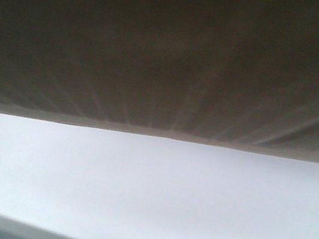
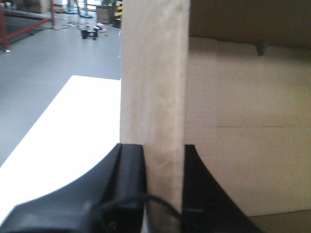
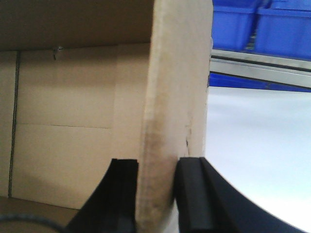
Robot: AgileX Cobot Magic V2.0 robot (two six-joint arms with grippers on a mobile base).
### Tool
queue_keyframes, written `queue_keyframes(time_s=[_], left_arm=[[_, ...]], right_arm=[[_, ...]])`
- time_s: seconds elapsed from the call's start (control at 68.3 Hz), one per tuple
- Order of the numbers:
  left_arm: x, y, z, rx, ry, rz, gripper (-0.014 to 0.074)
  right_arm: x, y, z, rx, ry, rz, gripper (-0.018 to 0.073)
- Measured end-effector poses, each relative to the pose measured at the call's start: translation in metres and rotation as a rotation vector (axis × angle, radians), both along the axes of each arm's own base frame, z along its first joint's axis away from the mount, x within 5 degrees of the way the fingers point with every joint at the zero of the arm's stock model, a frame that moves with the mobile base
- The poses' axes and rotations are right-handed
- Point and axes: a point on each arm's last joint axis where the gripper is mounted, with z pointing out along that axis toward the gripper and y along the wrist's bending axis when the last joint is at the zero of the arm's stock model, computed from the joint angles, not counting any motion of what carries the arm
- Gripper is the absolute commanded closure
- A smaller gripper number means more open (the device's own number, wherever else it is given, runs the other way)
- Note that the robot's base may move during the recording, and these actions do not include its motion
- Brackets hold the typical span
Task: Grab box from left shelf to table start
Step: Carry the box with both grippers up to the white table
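Pincers both clamp cardboard. Left pincer (image 2: pixel 163 182): two black fingers (image 2: pixel 129 179) press either side of an upright wall of the box (image 2: pixel 233 145), the pale edge of the wall running up between them. A thin dark cable (image 2: pixel 155 200) crosses the foot of that wall. Right pincer (image 3: pixel 156 194): same grip, black pads (image 3: pixel 192 194) narrow on the opposite upright wall, the cut edge slightly scuffed and bowed.

Both wrist views look into the open brown interior of the box: a plain inner panel with a faint horizontal crease. Outside each gripped wall lies the white bench (image 2: pixel 73 136).

In the front view the box fills the upper half, dark and blurred, its lower edge straight along the white bench surface. Whether it rests on the bench or hangs just clear cannot be told.

Beyond the bench on the right wrist view stand a grey shelf rail (image 3: pixel 262 68) and blue bins (image 3: pixel 262 24) above it. On the left wrist view, grey floor (image 2: pixel 48 58) and a red frame (image 2: pixel 5 24) far off.
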Motion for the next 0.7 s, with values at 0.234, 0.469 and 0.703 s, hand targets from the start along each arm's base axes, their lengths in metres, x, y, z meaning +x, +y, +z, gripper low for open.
queue_keyframes(time_s=[0.234, 0.469, 0.703], left_arm=[[0.0, 0.0, 0.0, 0.0, 0.0, 0.0, 0.0696], [0.0, 0.0, 0.0, 0.0, 0.0, 0.0, 0.0696], [0.0, 0.0, 0.0, 0.0, 0.0, 0.0, 0.0696]], right_arm=[[0.0, 0.0, 0.0, 0.0, 0.0, 0.0, 0.0505], [0.0, -0.0001, 0.0, -0.001, 0.0, -0.001, 0.0505], [0.0, -0.0001, 0.0, -0.001, 0.0, -0.001, 0.0505]])
